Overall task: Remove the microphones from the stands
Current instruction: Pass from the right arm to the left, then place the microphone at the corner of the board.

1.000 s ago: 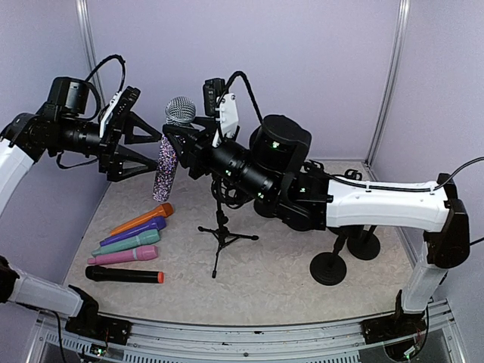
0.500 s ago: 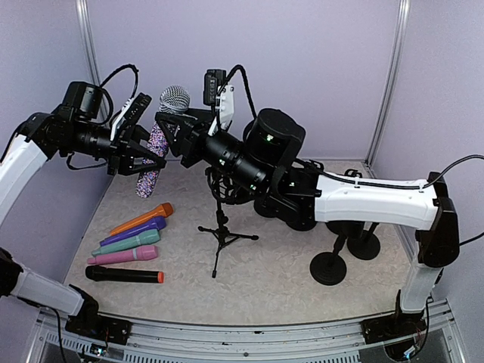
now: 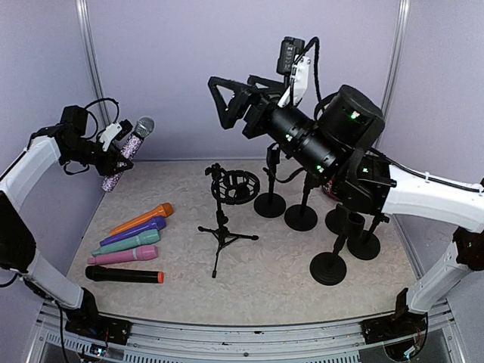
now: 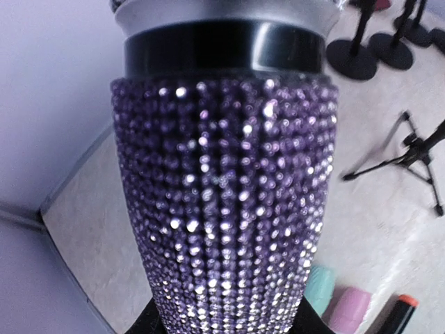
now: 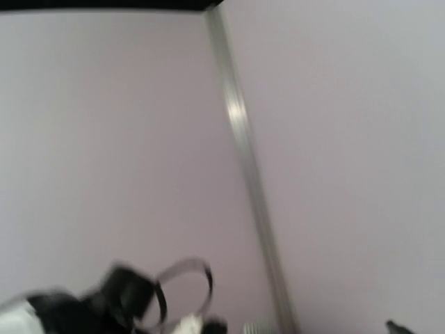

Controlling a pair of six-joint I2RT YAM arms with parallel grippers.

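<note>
Microphone (image 3: 123,156): purple rhinestone-studded body, black collar, silver mesh head. Tilted, head uppermost, held off the table at the far left in the left gripper (image 3: 115,157), well apart from the stand. Stand (image 3: 221,227): black tripod, upright mid-table, with a round shock-mount ring on top.

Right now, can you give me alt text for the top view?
The left gripper holds the glitter mic in the air at far left, apart from the tripod stand, whose clip is empty. The right gripper is raised high, jaws wide open. On the table, five mics lie left of the stand.
</note>
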